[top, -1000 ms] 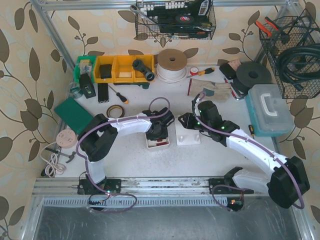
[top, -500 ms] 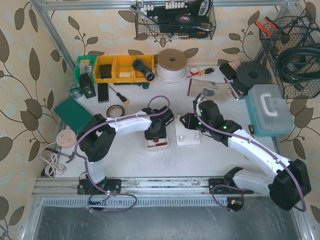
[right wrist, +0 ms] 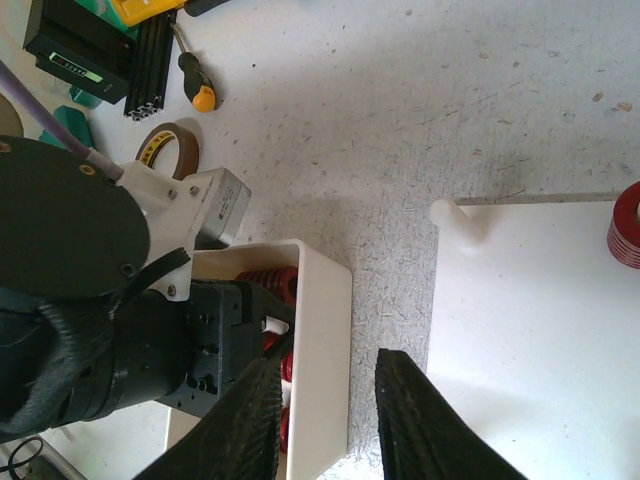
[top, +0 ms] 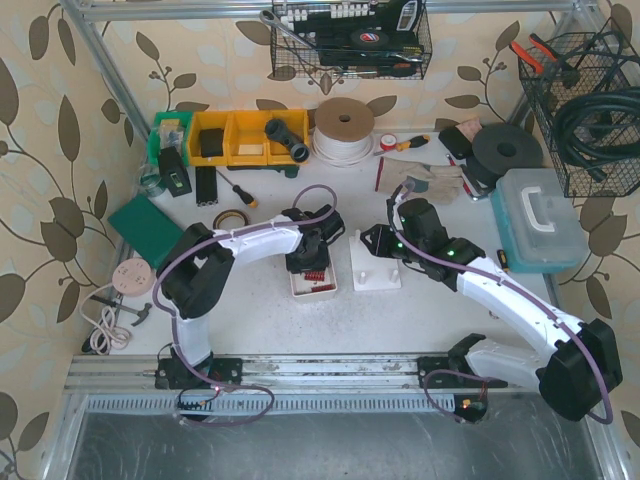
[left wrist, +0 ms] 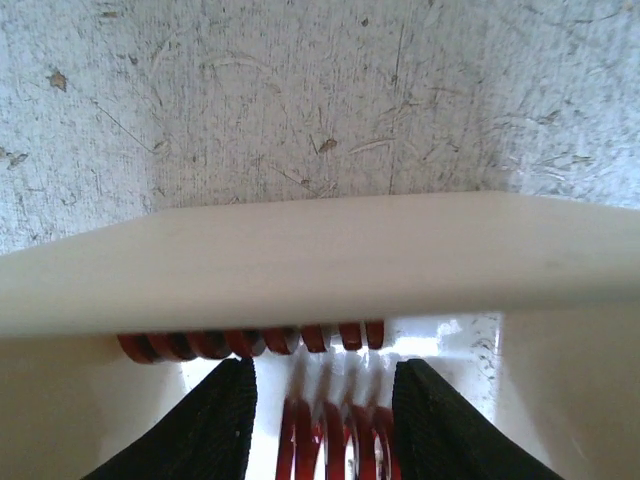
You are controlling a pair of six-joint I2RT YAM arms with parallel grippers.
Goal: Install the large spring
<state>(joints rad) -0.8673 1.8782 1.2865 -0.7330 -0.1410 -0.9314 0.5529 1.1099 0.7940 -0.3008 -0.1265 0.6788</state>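
A: Any lettering to read?

B: Hardly. Black marks on the yellow band of the tape roll (right wrist: 152,152), off the far-left corner of the white tray (right wrist: 325,330), too small to make out. Same for the pale strip on the black box (right wrist: 75,55), further out that way.

A: And the left claw (left wrist: 322,368)?

B: Sits down inside the tray. Fingers (left wrist: 215,425) parted just enough to straddle a red spring (left wrist: 332,440) lying between them. Close on both flanks, yet seems to leave a sliver of pale tray floor showing on the left side, so not clamped.

A: More springs in the tray?

B: Yes, another red spring lying crosswise against the tray wall, just ahead of the fingertips. Cannot tell which counts as the large one.

A: Right claw (right wrist: 325,420)?

B: Hangs above the white base plate, fingers partly open, gripping nothing. Just right of the tray, a white base plate (right wrist: 540,350) on the counter (right wrist: 420,90), with an upright white peg (right wrist: 452,213) at its near-tray corner and a red coil (right wrist: 627,225) on its far side, cut off by the frame.
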